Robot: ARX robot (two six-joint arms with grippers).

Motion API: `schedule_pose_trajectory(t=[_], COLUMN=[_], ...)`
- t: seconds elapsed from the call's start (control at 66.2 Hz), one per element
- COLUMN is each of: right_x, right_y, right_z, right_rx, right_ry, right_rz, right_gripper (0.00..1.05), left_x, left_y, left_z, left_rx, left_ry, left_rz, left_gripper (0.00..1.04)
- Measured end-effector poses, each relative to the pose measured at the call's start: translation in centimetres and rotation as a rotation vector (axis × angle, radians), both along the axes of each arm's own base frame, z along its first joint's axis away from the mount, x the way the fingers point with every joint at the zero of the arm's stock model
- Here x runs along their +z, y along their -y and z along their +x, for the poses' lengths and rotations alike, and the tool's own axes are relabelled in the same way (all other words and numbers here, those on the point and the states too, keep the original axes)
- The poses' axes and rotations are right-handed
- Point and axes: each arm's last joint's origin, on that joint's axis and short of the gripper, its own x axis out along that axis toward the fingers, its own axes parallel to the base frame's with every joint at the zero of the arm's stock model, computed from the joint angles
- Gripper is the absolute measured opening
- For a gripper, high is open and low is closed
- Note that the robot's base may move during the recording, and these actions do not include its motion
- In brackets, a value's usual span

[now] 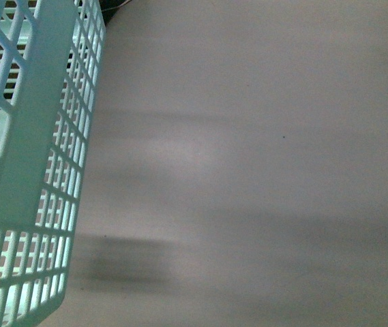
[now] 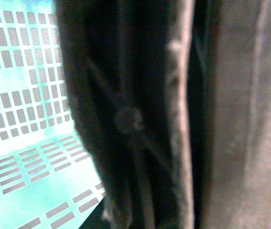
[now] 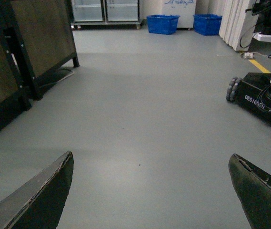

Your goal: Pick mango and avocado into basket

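Showing basket cut off | left wrist view blurred | right jaws apart

The floor is a smooth, uniform grey surface crossed by soft shadows. Two blue crates stand on it at the far end. A black-framed, wood-panelled unit stands along one side, a black wheeled base on the opposite side. A yellow line is marked nearby. Whether the basket touches the floor cannot be told.
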Motion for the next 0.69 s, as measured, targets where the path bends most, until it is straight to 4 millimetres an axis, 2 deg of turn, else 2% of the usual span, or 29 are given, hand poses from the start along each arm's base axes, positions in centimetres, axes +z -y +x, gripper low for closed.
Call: schedule_pose_trajectory(t=[0.695], right_x=[0.00], right_y=[0.00], right_z=[0.00], right_rx=[-0.001], right_ry=[0.000], right_rz=[0.000], right_gripper=[0.96], left_x=[-0.06], left_y=[0.00], left_z=[0.01], left_rx=[0.001], left_ry=[-0.005], left_rz=[0.002], left_gripper=[0.14])
